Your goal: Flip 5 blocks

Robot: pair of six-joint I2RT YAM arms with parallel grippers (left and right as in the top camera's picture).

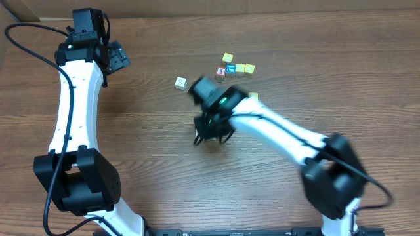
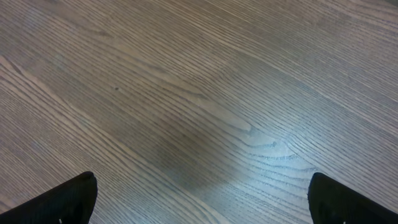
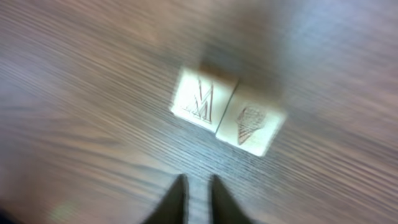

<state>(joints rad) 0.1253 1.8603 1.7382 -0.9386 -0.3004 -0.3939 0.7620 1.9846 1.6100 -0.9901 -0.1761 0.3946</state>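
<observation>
Two cream blocks lie side by side on the wood just beyond my right gripper (image 3: 198, 180), showing an engraved M face and an ice-cream cone face. The right jaws stand a little apart with only bare wood between them; the view is blurred. From overhead the right gripper (image 1: 211, 136) hangs mid-table and hides those blocks. Another cream block (image 1: 181, 82) lies alone to its upper left. At the back sit a yellow block (image 1: 228, 58), a blue-faced block (image 1: 230, 69) and two pale blocks (image 1: 245, 68). My left gripper (image 2: 202, 199) is wide open over bare wood at the far left (image 1: 117, 58).
A red-faced cube (image 1: 220, 72) touches the blue-faced block's left side. A yellowish cube (image 1: 253, 96) peeks out beside the right arm. The right arm (image 1: 282, 134) stretches diagonally from the lower right. A cable (image 1: 26, 46) loops by the left arm.
</observation>
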